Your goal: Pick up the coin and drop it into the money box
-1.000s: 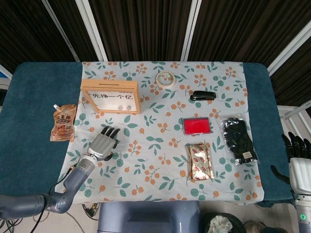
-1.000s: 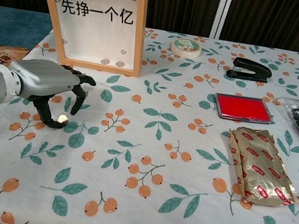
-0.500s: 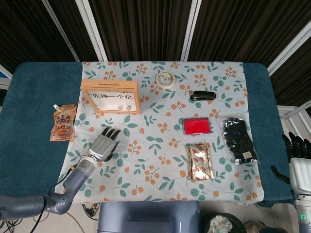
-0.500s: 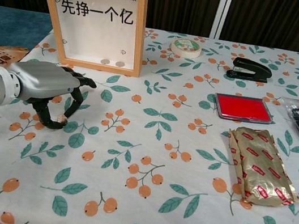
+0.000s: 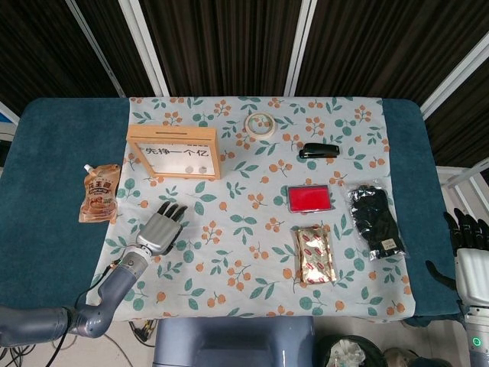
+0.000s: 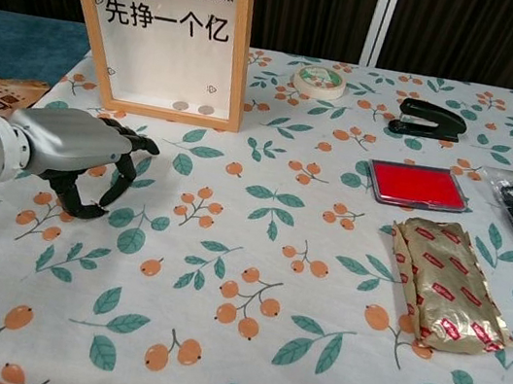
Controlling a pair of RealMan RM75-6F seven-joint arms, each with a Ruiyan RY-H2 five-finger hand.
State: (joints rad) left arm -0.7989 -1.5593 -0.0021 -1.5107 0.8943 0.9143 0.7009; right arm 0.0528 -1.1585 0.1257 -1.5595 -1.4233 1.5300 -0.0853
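So your left hand (image 6: 66, 152) curls its fingers (image 6: 121, 179) low over the counter (image 6: 237, 366), the coin hidden — I cannot tell whether it's pinched — and the box (image 6: 160, 33) waits.

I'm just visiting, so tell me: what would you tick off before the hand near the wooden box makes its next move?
1. Coin held by the left hand: cannot tell. Its thumb and a finger meet low over the cloth, but no coin shows.
2. Money box upright: ok.
3. Way from the hand to the box free: ok, only cloth lies between them.
4. Sauce pouch apart from the hand: ok in the head view.
5. Right hand out of the way: ok, beyond the table's right edge, holding nothing.
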